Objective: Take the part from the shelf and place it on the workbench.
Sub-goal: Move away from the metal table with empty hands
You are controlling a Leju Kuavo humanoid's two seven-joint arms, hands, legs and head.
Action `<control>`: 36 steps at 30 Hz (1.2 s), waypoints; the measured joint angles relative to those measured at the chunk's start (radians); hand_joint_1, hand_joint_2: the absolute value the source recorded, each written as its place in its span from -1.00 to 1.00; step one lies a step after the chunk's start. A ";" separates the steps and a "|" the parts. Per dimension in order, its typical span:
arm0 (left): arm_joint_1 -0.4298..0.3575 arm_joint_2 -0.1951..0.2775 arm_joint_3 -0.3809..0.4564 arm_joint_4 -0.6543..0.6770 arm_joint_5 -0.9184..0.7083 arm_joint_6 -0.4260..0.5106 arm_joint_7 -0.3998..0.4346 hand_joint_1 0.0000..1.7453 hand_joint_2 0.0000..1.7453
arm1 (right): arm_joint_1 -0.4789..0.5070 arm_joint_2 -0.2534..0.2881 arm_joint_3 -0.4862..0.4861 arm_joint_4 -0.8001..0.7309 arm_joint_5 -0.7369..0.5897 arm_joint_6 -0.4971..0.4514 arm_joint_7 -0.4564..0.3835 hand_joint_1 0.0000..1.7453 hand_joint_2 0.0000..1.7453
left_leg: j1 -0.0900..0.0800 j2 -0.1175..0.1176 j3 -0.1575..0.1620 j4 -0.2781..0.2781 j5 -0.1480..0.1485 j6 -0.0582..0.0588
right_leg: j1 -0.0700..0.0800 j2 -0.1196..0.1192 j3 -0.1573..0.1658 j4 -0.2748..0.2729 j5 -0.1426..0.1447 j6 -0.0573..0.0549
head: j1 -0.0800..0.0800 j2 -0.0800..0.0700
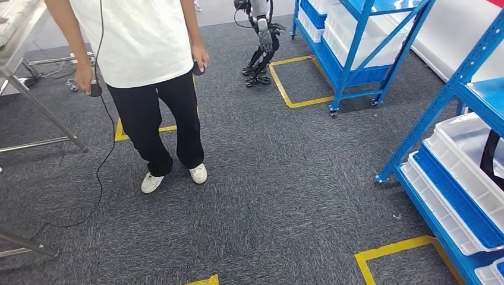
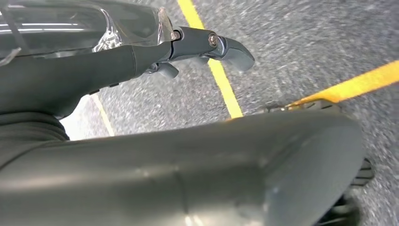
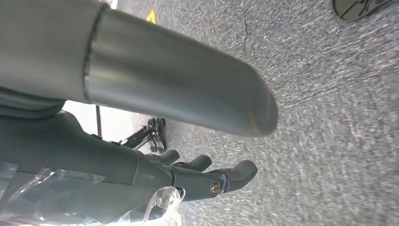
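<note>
Hands hung over grey carpet (image 1: 285, 196) | we saw left hand (image 2: 207, 47) empty, fingers apart | right hand (image 3: 207, 176) likewise.

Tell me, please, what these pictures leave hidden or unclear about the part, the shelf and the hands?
- Part: none identifiable; a dark object in the white bin on the blue shelf is cut by the head view's edge.
- Left hand: other fingers largely hidden behind its index finger.
- Right hand: back covered by crinkled plastic; grip unclear.
</note>
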 joint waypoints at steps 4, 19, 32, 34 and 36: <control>-0.004 0.000 -0.006 0.000 0.000 0.001 -0.001 -1.00 -1.00 | 0.009 -0.001 0.000 0.000 -0.005 -0.004 0.000 -1.00 -1.00 | -0.001 0.026 0.007 -0.037 0.010 0.004 | -0.002 0.005 -0.027 0.014 -0.004 0.022 | 0.001 0.000; -0.010 0.000 -0.012 0.000 0.003 -0.001 0.000 -1.00 -1.00 | 0.005 -0.004 0.009 0.000 -0.009 -0.005 -0.002 -1.00 -1.00 | -0.010 0.179 -0.005 -0.012 -0.009 -0.011 | 0.014 -0.145 0.015 -0.001 -0.019 0.002 | 0.001 0.000; -0.004 0.000 -0.016 0.000 -0.001 -0.002 0.000 -1.00 -1.00 | 0.001 -0.002 0.017 0.000 -0.018 -0.005 -0.003 -1.00 -1.00 | 0.005 0.002 0.004 -0.020 -0.006 -0.017 | 0.008 0.010 -0.008 0.000 0.010 0.006 | 0.001 0.000; -0.006 -0.001 -0.017 0.000 -0.001 -0.002 0.001 -1.00 -1.00 | 0.007 -0.004 0.017 0.000 -0.019 -0.006 -0.003 -1.00 -1.00 | 0.005 0.023 0.006 -0.025 -0.002 -0.010 | 0.005 0.020 -0.016 0.003 0.009 0.016 | 0.002 0.000; -0.008 -0.001 -0.017 0.000 -0.001 -0.002 0.001 -1.00 -1.00 | 0.007 -0.004 0.018 0.000 -0.020 -0.006 -0.003 -1.00 -1.00 | 0.006 0.047 0.008 -0.032 0.006 -0.001 | 0.008 -0.019 -0.048 0.075 -0.041 0.023 | 0.003 0.000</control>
